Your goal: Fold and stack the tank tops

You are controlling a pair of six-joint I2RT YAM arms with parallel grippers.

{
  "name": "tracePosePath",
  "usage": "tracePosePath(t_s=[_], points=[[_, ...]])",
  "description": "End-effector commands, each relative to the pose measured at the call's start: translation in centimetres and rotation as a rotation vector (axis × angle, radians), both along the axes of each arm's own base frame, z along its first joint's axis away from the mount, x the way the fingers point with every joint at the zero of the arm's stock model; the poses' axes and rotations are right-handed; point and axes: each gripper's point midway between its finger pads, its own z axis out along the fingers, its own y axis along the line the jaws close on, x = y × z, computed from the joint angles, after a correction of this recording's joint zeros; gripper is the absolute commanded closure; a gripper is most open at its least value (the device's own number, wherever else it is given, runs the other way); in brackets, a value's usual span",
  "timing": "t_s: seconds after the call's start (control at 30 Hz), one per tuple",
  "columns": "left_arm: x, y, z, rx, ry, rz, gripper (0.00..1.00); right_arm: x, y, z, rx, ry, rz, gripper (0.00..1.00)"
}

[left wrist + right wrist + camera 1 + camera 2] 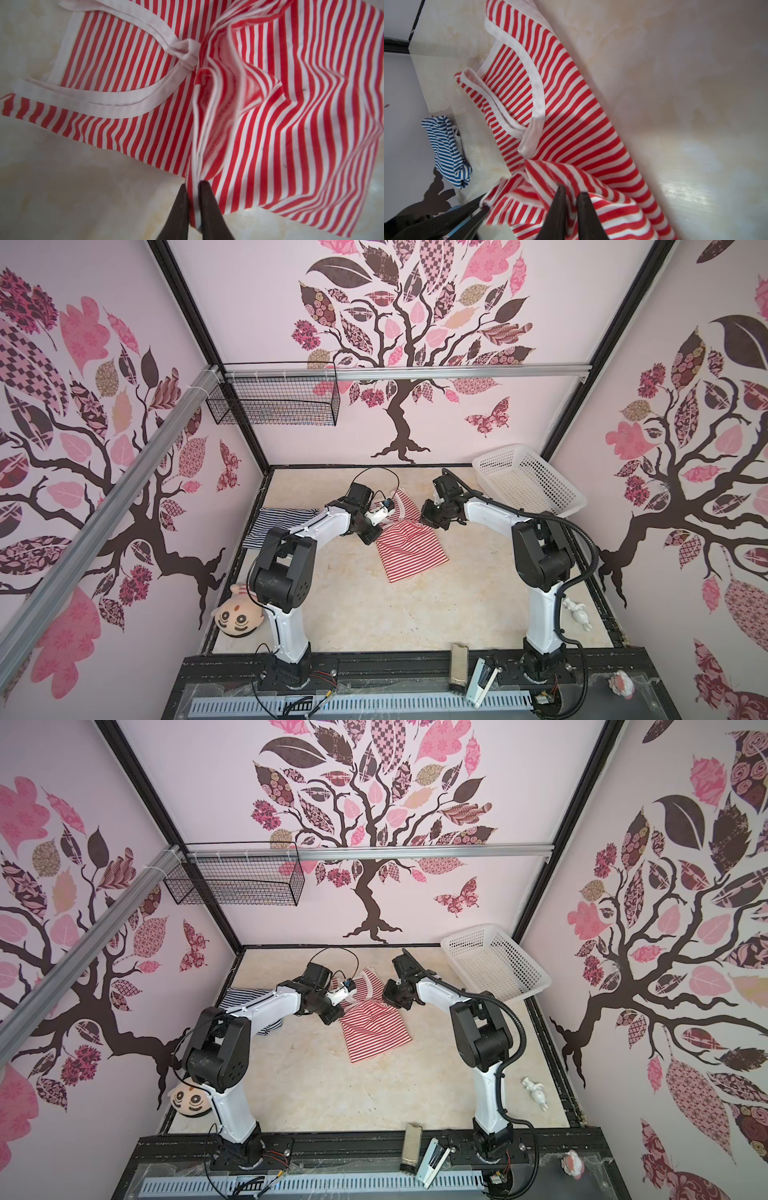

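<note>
The red-and-white striped tank top [409, 549] [374, 1033] lies mid-table, straps toward the back wall, its lower part bunched and doubled up toward them. My left gripper [371, 536] [193, 185] stands at its left edge, jaws slightly apart, a blurred hem [196, 145] still running between them. My right gripper [430, 519] [572, 190] stands at the right edge, jaws also parted over a raised fold [550, 182]. The left gripper [483, 204] shows in the right wrist view too. The navy-and-white striped tank top [278, 522] [446, 145] lies folded at the far left.
A white perforated basket [528, 481] stands tilted at the back right corner. A plush doll [239, 614] lies by the left arm's base and a small white figurine [577, 612] by the right arm. A black wire basket [274, 402] hangs on the back wall.
</note>
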Motion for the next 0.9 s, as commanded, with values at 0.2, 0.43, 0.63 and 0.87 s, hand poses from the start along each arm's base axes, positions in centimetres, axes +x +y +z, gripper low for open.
tracePosePath(t_s=[0.2,0.43,0.63,0.87], points=[[3.0,2.4,6.1,-0.017,-0.262,0.206,0.52,0.4,0.4,6.4,0.068,-0.16,0.052,0.49],[-3.2,0.3,7.3,-0.098,-0.157,0.081,0.53,-5.5,-0.7,6.2,0.033,-0.143,0.054,0.62],[-5.8,-2.4,3.7,-0.067,-0.066,-0.024,0.7,-8.6,0.4,3.3,-0.03,-0.1,0.086,0.82],[-4.7,-3.6,-0.6,0.02,-0.021,-0.024,0.76,-9.7,0.4,-1.2,-0.028,-0.016,0.064,0.89]])
